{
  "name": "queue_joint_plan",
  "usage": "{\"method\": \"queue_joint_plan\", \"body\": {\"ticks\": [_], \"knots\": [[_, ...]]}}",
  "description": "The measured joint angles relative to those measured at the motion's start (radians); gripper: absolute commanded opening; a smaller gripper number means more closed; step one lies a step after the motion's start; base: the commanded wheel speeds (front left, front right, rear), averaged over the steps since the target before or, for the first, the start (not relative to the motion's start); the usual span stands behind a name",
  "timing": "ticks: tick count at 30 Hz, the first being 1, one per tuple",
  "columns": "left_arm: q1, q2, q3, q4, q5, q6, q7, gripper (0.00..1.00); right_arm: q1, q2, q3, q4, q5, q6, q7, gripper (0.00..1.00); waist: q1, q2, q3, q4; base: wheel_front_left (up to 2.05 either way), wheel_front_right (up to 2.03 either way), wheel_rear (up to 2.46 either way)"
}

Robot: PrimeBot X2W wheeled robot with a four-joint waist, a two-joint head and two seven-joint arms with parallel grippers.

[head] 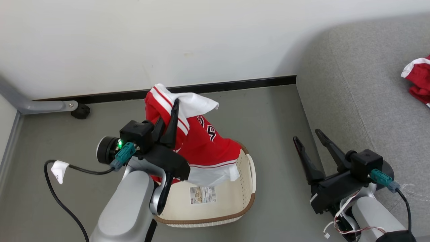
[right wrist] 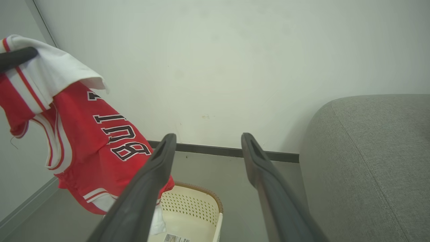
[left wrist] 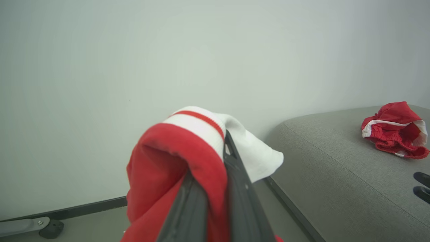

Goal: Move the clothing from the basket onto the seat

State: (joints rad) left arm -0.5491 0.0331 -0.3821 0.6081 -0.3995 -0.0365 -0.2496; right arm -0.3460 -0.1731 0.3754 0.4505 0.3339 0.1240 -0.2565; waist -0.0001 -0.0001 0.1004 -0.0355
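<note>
I am gripping a soft red-and-white striped-trim sports garment in my left jaws, clamped tight on its band — its hem is dangling over the cream perforated plastic basket. My right jaws are gaping wide, holding nothing. I am judging this the carry step: next, swinging it clear of the rim to the grey upholstered seat.

basket: cream, upright on floor | red-white jersey: hanging in air above basket | second red garment: crumpled on grey seat
</note>
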Motion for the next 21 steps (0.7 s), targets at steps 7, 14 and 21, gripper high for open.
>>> {"method": "queue_joint_plan", "body": {"ticks": [7,14,21], "knots": [[-0.023,0.013,-0.006,-0.122,0.041,-0.009,0.000,0.00,0.011,0.005,-0.002,0.000,-0.002,0.000,0.000,1.00,0.0001,0.0002,-0.011,-0.003,0.00,0.00,0.00],[-0.056,0.014,-0.023,-0.200,0.065,-0.018,0.000,0.00,0.012,0.012,-0.003,0.000,-0.009,0.000,0.000,1.00,0.0001,0.0002,-0.011,-0.007,0.00,0.00,0.00],[-0.078,0.021,-0.044,-0.245,0.096,-0.034,0.000,0.00,0.012,0.024,0.000,0.000,-0.018,0.000,0.000,1.00,0.0001,0.0002,-0.005,-0.013,0.00,0.00,0.00]]}}
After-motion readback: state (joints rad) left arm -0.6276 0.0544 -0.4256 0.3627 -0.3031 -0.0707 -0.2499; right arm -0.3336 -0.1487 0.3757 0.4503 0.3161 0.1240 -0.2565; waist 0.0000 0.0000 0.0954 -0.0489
